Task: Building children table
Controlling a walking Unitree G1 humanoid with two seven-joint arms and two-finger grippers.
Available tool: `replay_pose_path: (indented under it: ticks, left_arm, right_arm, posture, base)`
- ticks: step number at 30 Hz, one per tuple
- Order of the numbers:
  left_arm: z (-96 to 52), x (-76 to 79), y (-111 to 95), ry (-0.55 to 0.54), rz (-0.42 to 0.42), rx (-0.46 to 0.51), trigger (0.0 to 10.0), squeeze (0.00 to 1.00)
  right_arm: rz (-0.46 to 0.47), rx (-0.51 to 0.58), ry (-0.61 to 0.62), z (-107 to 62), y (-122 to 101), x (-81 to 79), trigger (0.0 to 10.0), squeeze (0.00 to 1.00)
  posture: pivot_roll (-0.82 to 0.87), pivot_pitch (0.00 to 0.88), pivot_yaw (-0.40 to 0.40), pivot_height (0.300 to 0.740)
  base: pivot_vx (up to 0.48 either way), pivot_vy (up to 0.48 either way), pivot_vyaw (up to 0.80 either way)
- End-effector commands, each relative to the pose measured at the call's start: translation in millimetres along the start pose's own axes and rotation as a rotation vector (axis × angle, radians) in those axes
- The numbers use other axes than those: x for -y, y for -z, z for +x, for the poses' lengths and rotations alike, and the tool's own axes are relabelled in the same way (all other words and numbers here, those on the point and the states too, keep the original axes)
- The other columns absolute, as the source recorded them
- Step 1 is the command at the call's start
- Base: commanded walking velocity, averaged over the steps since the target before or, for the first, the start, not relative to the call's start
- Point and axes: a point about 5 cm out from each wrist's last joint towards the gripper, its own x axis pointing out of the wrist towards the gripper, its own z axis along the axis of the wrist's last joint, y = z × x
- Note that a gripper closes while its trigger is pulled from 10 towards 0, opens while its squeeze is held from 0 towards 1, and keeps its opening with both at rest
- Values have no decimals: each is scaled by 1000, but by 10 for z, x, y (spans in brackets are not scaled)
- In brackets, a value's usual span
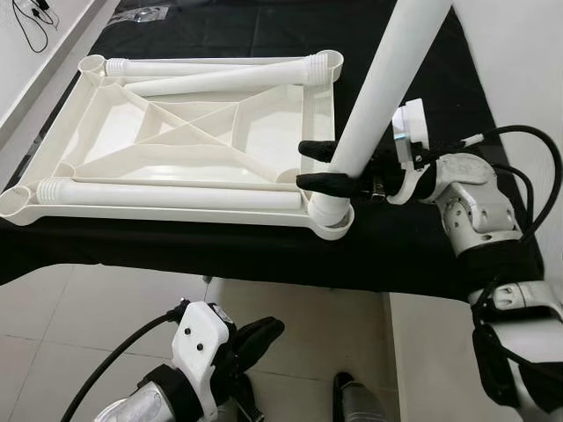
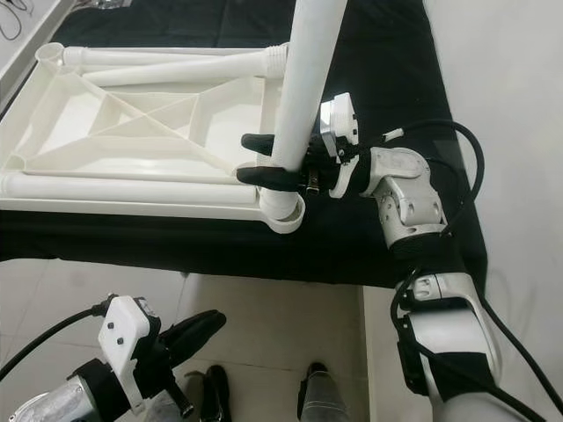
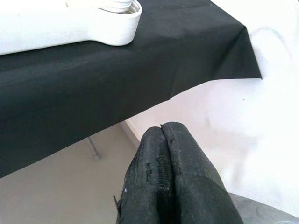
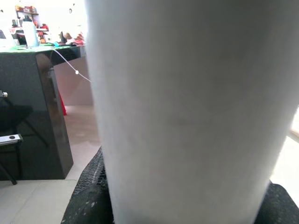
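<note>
A white plastic children's tabletop (image 1: 189, 141) lies upside down on a black-covered table (image 1: 176, 251). Three white legs lie loose in it: one along the near edge (image 1: 167, 195) and two at the far side (image 1: 220, 81). A fourth white leg (image 1: 383, 83) stands upright in the near right corner socket (image 1: 330, 218). My right gripper (image 1: 318, 165) is shut on this leg just above the socket, one black finger on each side. The leg (image 4: 187, 112) is up close in the right wrist view. My left gripper (image 1: 255, 338) hangs low in front of the table, shut and empty, its fingers (image 3: 163, 172) pressed together.
The table's black cloth hangs over the near edge. Pale floor tiles (image 1: 79, 316) lie below it. A white wall (image 1: 519, 61) runs along the right. A white ledge with black cables (image 1: 35, 22) sits at the far left. My feet (image 2: 211, 387) show at the bottom.
</note>
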Motion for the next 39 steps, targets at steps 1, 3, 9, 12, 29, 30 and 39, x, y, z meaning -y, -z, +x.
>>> replay_pose_path:
  ticks: [1,3,9,12,29,30,39]
  left_arm:
    - [-38,10,10,2,0,-25,10000,0]
    - [-33,8,8,4,-3,-24,10000,0]
    - [-29,5,3,4,-4,-22,10000,0]
    - [-19,-1,-1,4,-6,-21,10000,0]
    - [12,-17,-11,4,-8,-17,10000,0]
    - [13,-18,-12,4,-8,-17,10000,0]
    - [20,-47,-14,2,-6,-16,10000,0]
  right_arm:
    - [108,-115,13,-61,277,-53,10000,0]
    - [144,-133,7,-88,283,-32,10000,0]
    - [206,-136,-34,-134,248,-22,10000,0]
    - [241,-144,-58,-136,252,-22,10000,0]
    - [124,-184,146,3,476,-127,10000,0]
    - [102,-179,161,3,472,-147,10000,0]
    - [-64,-303,62,38,509,-504,10000,0]
  posture:
    - [116,365,49,740]
    - [113,366,49,740]
    - [112,370,46,740]
    - [111,374,47,740]
    - [107,389,46,740]
    - [107,389,46,740]
    - [98,392,48,740]
  base:
    - [0,0,0]
    - [0,0,0]
    - [0,0,0]
    - [0,0,0]
    - [0,0,0]
    - [0,0,0]
    - [0,0,0]
